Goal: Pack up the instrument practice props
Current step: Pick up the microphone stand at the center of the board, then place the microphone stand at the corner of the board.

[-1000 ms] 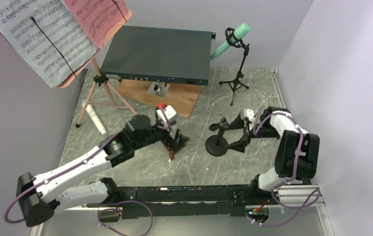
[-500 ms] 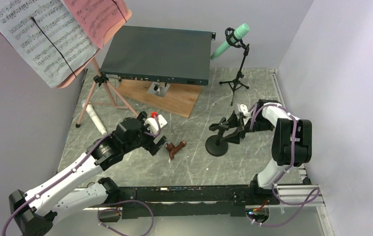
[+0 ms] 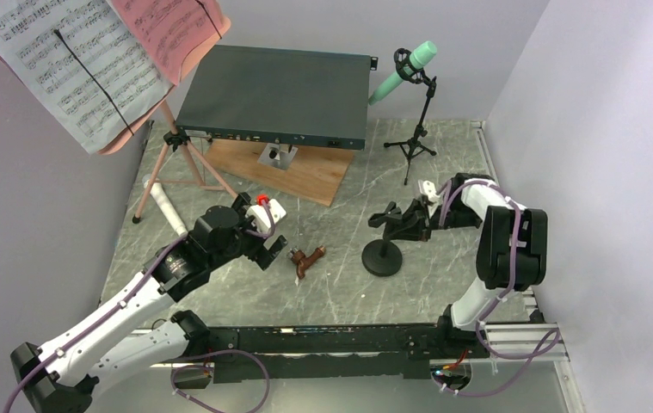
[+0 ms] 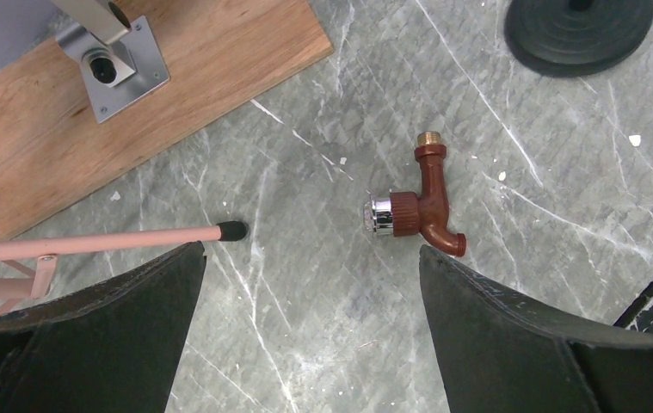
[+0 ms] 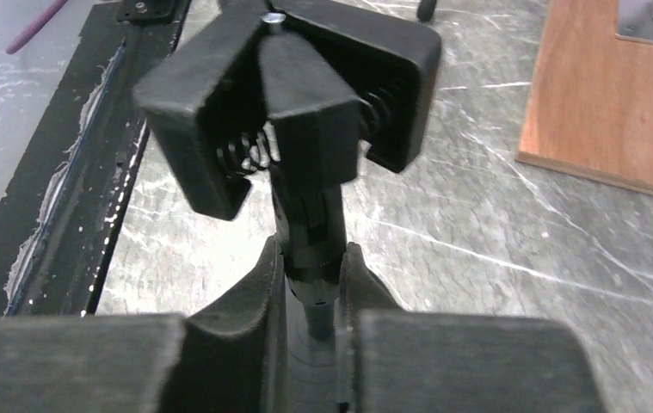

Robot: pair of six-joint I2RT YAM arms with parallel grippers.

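A black mic mount (image 3: 385, 245) with a round base stands at mid-right, its spring clip (image 5: 288, 86) on top. My right gripper (image 3: 410, 222) is shut on its stem (image 5: 314, 249) just below the clip. A mint microphone (image 3: 409, 67) sits in a black tripod mount (image 3: 415, 129) at the back right. A white microphone (image 3: 166, 206) lies on the table by the pink tripod legs (image 3: 181, 168), which carry the white and red sheet-music pages (image 3: 73, 69). My left gripper (image 3: 278, 249) hangs open over bare table (image 4: 311, 258), holding nothing.
A small brown piece (image 4: 421, 202) lies just right of the left gripper (image 3: 308, 258). A pink leg tip (image 4: 219, 231) lies near my left finger. The dark grey flat box (image 3: 280, 90) stands on a wooden board (image 3: 292, 168) at the back. Walls close in on both sides.
My right gripper has closed on the mount's stem. The left arm has drawn back to the left, away from the brown piece, which now lies free on the table.
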